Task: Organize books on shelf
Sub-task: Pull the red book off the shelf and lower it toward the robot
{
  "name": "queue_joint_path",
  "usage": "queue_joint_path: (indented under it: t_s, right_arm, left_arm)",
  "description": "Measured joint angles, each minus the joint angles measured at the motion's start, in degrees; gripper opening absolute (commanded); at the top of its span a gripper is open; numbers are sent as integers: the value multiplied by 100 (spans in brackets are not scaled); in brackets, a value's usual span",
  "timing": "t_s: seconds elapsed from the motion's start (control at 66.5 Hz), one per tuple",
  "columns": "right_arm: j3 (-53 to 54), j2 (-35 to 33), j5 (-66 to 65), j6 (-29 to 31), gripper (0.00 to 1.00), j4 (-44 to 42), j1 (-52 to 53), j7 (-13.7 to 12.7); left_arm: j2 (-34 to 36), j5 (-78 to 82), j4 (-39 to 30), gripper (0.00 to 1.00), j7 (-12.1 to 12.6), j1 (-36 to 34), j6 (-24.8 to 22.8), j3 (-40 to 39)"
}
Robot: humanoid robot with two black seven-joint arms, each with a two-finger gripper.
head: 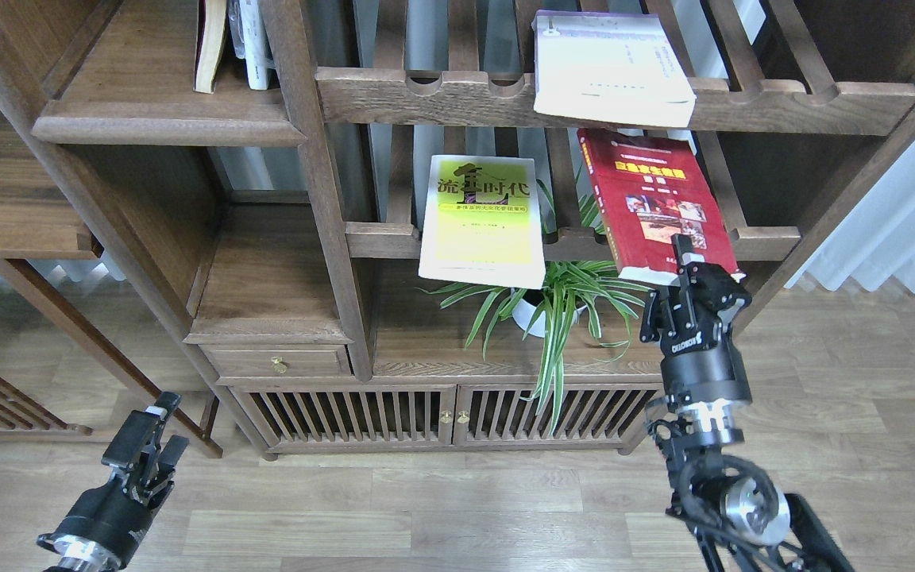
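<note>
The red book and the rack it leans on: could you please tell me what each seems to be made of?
The red book looks like a paperback: a thin glossy printed cover over pale page edges, gripped at its lower edge by the right end effector. The rack appears to be solid dark-stained wood with a matte finish; grain shows along its notched front rail.

Pale wood-plank floor [465,508] beneath a dark wooden cabinet [330,238], white curtains [902,230] at right.

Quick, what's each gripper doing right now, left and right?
Left gripper: holding nothing, down near the floor; it is open.
Right gripper: closed on the dark red book, at its lower edge.
</note>
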Motion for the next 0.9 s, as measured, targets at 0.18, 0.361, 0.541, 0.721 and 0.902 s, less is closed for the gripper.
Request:
queue_joint_path:
  t_s: [0.18,0.361,0.541,0.721,0.902]
  right_arm:
    - [-535,-85,-112,100,3,241,-562,-85]
    - [-585,-214,-180,104,3,444,-983,-135]
    - [-864,-368,-232,104,3,593,-1391,-250]
    - [-1421,-407,-796,104,3,610,-1750,-376]
    - [-1803,-459,-1260,104,3,610,-1984,-392]
  left_arm:
    - [282,-451,127,100,37,3,0,239]
    - [444,-601,132,100,40,10,0,320]
    - [493,-631,85,100,45,28,0,471]
    - [939,-781,-116,100,248,11,0,1192]
    - [1633,-1260,-855,100,412,-36,0,1483]
